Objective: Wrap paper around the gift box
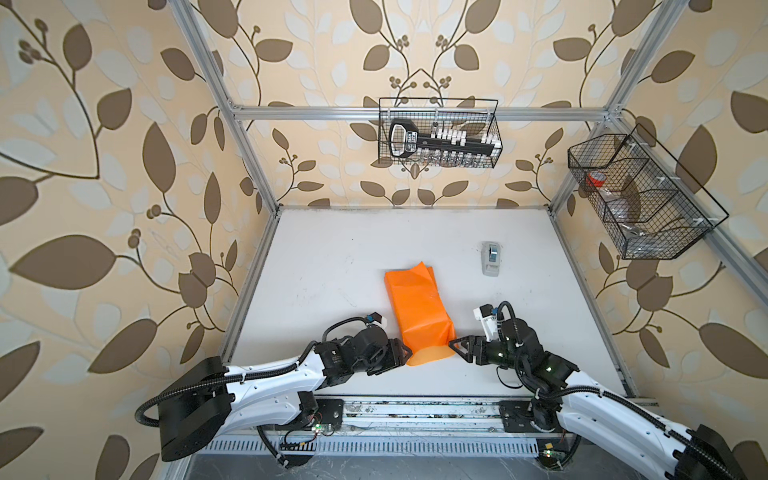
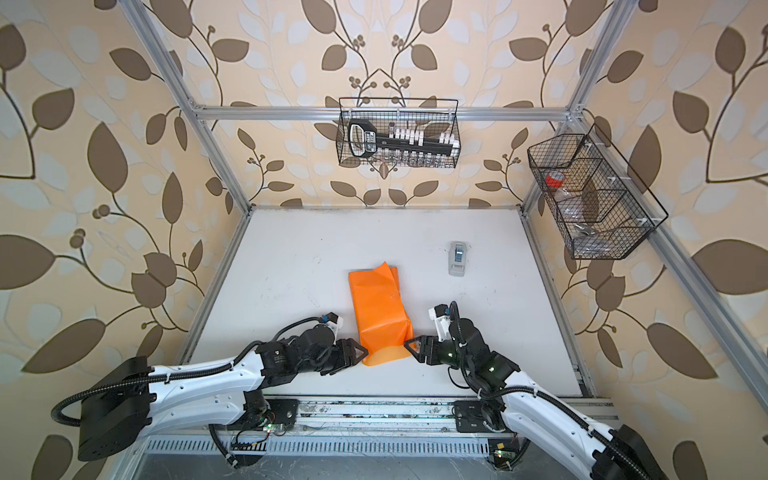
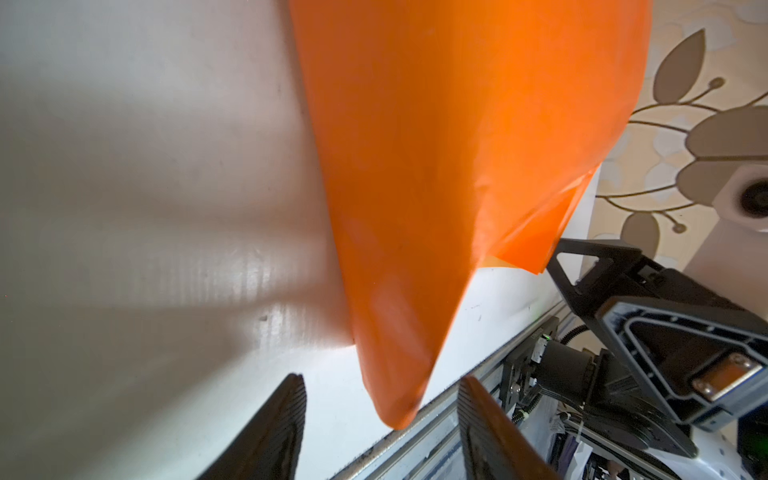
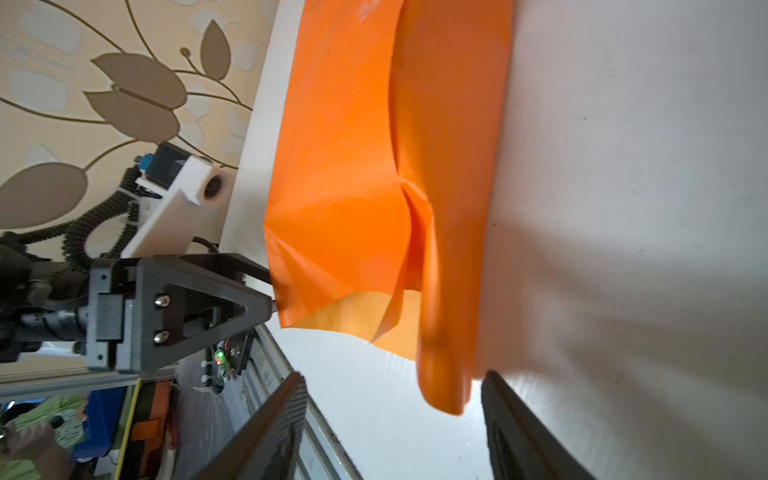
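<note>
Orange paper (image 1: 417,309) is folded over into a long loose sleeve and lies flat mid-way across the table (image 1: 332,257), slightly skewed. Far end crumpled, one corner raised. Near end open, with the lower layer poking out as a rounded flap. Gift box not visible.

Leaf-patterned wallpaper (image 1: 104,166), aluminium frame (image 1: 311,112), white tabletop (image 1: 332,257)

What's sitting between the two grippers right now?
The near end of the paper lies between the left gripper and the right gripper, seen in both top views.
</note>
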Robot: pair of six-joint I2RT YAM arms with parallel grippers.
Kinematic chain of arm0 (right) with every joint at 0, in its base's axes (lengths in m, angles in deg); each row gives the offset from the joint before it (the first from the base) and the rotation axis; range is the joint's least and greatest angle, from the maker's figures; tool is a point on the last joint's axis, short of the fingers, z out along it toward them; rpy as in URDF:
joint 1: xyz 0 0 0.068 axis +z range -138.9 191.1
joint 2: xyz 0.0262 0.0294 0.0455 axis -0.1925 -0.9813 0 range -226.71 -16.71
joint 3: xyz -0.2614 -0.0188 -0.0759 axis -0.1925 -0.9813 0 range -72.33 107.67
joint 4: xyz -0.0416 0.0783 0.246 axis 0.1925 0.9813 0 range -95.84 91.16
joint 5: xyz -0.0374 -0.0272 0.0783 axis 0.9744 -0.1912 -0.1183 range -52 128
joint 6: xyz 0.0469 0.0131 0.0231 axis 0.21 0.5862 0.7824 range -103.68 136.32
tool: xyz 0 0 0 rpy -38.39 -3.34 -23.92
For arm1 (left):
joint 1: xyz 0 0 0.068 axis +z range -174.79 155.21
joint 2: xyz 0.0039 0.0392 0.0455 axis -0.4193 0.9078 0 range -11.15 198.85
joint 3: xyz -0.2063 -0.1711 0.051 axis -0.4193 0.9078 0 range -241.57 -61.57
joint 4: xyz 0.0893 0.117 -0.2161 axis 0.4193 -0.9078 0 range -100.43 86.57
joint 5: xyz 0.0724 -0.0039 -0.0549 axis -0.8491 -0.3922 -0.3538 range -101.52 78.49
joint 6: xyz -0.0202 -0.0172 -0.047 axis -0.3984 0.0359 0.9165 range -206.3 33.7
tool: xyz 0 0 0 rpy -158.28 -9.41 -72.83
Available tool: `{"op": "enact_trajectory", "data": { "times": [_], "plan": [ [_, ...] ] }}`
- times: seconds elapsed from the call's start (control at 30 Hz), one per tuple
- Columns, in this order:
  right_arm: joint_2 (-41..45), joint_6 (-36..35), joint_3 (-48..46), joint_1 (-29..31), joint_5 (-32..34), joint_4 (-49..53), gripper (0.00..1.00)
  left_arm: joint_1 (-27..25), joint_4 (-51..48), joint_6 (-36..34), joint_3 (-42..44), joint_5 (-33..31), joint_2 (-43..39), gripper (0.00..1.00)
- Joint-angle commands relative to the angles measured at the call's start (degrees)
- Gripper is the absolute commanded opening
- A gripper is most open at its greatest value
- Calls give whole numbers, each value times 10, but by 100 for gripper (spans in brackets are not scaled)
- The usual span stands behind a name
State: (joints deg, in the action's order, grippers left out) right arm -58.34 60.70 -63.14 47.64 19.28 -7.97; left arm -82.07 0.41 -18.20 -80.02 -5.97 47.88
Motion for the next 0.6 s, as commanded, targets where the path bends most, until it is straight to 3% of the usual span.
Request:
{"op": "enact_trajectory", "data": {
  "times": [0.0,0.1,0.2,0.37,0.57],
  "plan": [
    [-28,14,0,14,1,-32,69,-14,58,16,13,-27,-39,63],
    [-69,19,9,17,21,-28,69,-15,2,19,3,-46,-46,68],
    [-107,24,10,17,28,-49,65,-15,20,10,-8,-38,-6,69],
    [-149,41,19,28,23,-96,61,-15,69,4,-48,-15,101,61],
    [-148,54,32,40,31,-103,59,-15,91,19,-71,-24,143,54]
  ]
}}
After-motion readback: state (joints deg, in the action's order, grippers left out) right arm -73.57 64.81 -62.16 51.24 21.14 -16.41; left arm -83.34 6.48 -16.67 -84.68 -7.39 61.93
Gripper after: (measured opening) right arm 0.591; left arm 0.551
